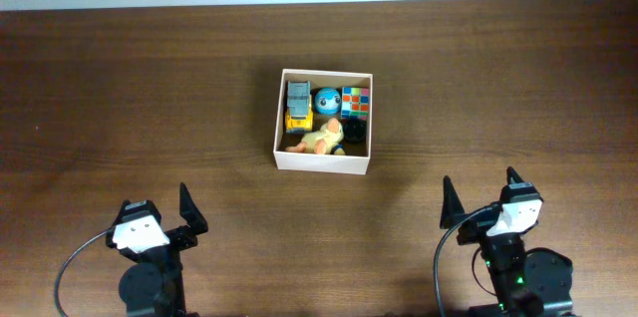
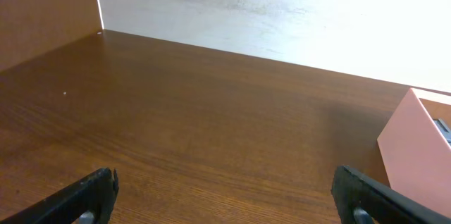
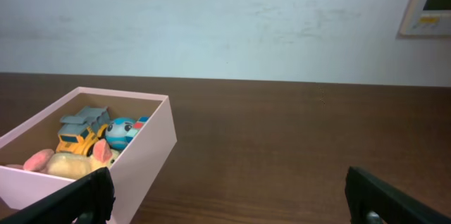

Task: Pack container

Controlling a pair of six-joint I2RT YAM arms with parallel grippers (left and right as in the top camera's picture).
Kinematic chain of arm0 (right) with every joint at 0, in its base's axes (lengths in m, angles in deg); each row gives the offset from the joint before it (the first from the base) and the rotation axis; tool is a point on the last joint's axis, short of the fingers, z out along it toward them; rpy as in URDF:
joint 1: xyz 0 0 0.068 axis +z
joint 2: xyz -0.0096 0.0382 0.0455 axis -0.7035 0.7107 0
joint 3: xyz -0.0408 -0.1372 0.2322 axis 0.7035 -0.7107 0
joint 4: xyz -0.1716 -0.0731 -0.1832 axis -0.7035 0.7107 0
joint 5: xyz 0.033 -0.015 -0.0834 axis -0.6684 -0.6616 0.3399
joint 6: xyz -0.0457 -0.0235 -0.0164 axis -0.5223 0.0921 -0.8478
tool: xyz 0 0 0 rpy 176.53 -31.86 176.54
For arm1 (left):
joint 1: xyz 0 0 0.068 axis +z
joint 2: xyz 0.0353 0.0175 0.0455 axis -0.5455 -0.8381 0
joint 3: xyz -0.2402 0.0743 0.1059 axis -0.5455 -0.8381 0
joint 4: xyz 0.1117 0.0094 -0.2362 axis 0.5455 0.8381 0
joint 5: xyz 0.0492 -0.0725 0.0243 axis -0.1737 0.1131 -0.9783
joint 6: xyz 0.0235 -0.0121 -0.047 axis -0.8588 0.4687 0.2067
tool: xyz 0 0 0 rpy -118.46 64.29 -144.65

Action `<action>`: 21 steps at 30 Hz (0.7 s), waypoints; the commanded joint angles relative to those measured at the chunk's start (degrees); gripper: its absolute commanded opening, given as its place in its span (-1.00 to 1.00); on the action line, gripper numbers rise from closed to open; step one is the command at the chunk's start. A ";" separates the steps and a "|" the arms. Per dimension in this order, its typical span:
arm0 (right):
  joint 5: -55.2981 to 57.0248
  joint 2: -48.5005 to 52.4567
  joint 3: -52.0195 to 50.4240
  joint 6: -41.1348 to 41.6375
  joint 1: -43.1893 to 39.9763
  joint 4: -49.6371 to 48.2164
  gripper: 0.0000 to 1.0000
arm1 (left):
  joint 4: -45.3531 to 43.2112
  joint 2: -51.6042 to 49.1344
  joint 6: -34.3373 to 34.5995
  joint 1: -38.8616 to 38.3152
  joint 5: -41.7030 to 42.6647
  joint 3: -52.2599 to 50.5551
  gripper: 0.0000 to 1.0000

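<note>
The container [image 1: 324, 163] sits mid-table [image 1: 150, 88], well ahead of both arms, nearer the right. It looks like thin cardboard, square and shallow: light, fairly stiff, though its walls would likely flex under a pinch. A grip over the rim of a side wall, near a corner, seems safest. Inside lie a boxy yellow truck [image 1: 298, 104], a smooth blue ball [image 1: 327, 100], a colour-tiled cube [image 1: 356, 102] and a soft-looking yellow toy [image 1: 321, 139], loose enough to shift. The left jaws and right jaws are both spread and empty over dark wood grain
</note>
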 commanded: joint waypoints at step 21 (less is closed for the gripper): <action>-0.70 -5.16 -11.82 -2.05 -0.48 -4.66 0.97 | -0.20 0.50 -0.11 0.35 1.01 -0.72 0.98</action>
